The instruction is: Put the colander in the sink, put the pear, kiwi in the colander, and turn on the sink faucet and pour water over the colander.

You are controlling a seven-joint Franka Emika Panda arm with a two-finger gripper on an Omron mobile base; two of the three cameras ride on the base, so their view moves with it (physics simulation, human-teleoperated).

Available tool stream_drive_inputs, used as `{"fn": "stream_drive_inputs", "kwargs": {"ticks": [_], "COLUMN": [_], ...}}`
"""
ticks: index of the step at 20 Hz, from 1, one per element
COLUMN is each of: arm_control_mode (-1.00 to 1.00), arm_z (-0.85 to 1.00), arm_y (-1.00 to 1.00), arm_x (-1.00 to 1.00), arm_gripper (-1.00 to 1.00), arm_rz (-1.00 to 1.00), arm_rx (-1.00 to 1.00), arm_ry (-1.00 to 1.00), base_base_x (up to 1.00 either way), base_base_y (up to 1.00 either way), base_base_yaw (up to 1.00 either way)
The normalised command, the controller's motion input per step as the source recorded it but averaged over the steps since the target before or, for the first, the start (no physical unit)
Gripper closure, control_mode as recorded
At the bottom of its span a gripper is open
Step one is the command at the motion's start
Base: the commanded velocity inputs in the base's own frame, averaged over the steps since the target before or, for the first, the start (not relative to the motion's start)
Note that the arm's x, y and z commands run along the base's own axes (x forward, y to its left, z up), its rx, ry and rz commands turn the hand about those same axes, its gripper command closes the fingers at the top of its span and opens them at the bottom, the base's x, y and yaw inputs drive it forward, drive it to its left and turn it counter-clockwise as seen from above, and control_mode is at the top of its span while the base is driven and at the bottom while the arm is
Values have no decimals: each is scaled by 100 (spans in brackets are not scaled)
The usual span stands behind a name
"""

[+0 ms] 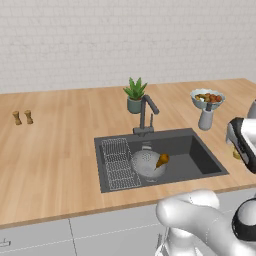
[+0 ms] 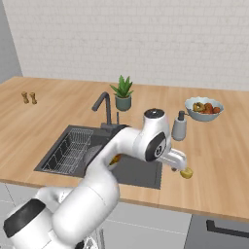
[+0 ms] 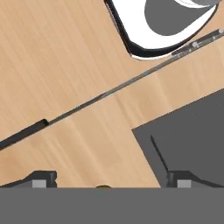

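A: What is seen in the left base view?
B: The colander (image 1: 148, 164) is seen inside the sink (image 1: 200, 157), just beside the wire rack (image 1: 118, 162), with the pear (image 1: 162, 160) resting in it. The sink faucet (image 1: 146, 114) is seen upright behind the basin.

A: And from the right base view?
B: The kiwi (image 2: 186, 172) is found on the counter (image 2: 214, 160) right of the sink (image 2: 141, 173), with the gripper (image 2: 184, 168) still above it. The fruit bowl (image 2: 204, 109) and soap dispenser (image 2: 179, 126) are placed further back.

A: What is shown in the hand view?
B: The fingertips (image 3: 42, 179) are held well apart above the wood, and a sliver of the kiwi (image 3: 103, 187) is glimpsed between them. Contact cannot be told.
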Motion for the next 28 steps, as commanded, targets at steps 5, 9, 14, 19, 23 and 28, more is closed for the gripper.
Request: {"fn": "stream_drive_inputs", "kwargs": {"ticks": [5, 9, 14, 19, 23, 28], "arm_control_mode": [-100, -100, -100, -100, -100, -100], "arm_z": [-25, -54, -52, -37, -28, -28], "arm_y": [-64, -21, -17, -22, -9, -1], "arm_x": [43, 20, 27, 31, 29, 28], "arm_gripper": [-100, -100, -100, -100, -100, -100], "arm_rz": [0, 0, 0, -1, -7, -5], "arm_rx": [0, 17, 16, 2, 0, -1], "arm_ry": [16, 1, 0, 0, 0, 1], "base_base_x": [0, 0, 0, 0, 0, 0], "base_base_y": [0, 0, 0, 0, 0, 0], "base_base_yaw": [0, 0, 0, 0, 0, 0]}}
